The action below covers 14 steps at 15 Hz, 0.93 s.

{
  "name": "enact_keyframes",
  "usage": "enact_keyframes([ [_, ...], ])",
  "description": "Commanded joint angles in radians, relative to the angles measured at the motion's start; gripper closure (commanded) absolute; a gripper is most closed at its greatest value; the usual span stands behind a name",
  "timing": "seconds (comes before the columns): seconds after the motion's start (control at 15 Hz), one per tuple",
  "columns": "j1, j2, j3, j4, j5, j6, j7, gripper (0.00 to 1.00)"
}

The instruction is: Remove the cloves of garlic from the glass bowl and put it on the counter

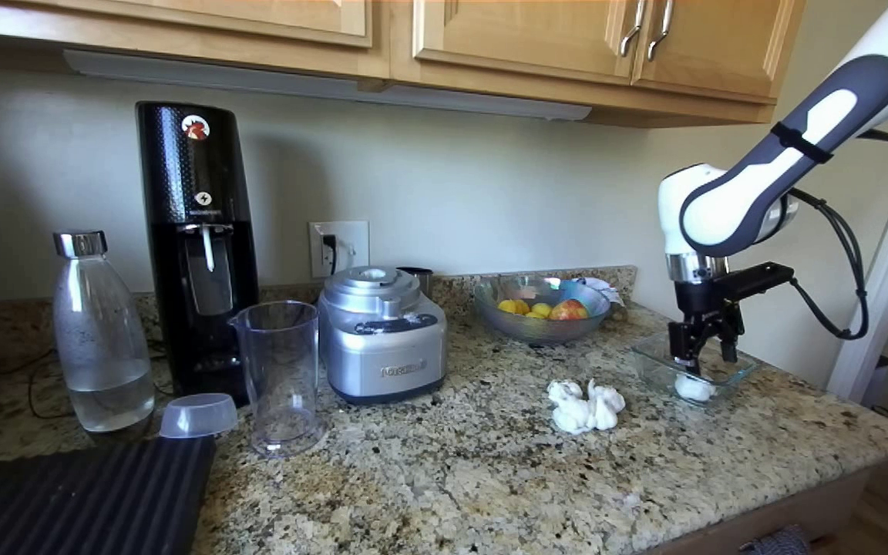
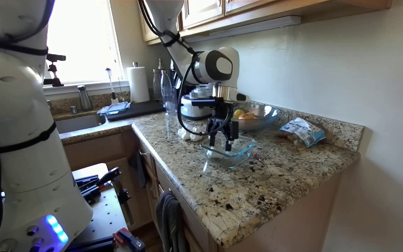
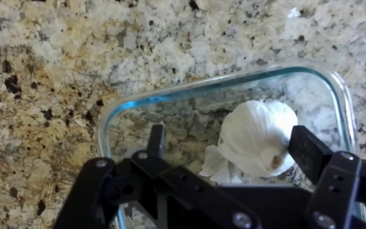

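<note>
One garlic bulb [image 3: 257, 138] left in the glass bowl [image 3: 202, 87], I reckon!
The gripper [image 3: 227, 130] hangs over it, jaws wide, gripping nothing; more garlic [image 1: 584, 412] already sits on the counter [image 1: 444, 478], between eight and nine o'clock from the bowl in an exterior view.

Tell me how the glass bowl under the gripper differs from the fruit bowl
The glass bowl is rectangular with rounded corners; the fruit bowl is round. The glass bowl holds a garlic bulb; the fruit bowl holds yellow and reddish fruit. The open gripper points down at the glass bowl, not at the fruit bowl. Both stand on the granite counter.
</note>
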<state>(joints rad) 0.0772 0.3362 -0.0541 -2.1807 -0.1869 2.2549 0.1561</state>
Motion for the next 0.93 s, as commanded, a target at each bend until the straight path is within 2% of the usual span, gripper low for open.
enact_keyframes([
  [0.0,-0.022,0.017,0.012,0.026,0.006,-0.021,-0.062,0.00],
  [0.53,-0.026,0.077,0.024,0.080,0.025,-0.015,-0.137,0.00],
  [0.87,-0.014,0.096,0.008,0.106,-0.010,-0.032,-0.117,0.04],
])
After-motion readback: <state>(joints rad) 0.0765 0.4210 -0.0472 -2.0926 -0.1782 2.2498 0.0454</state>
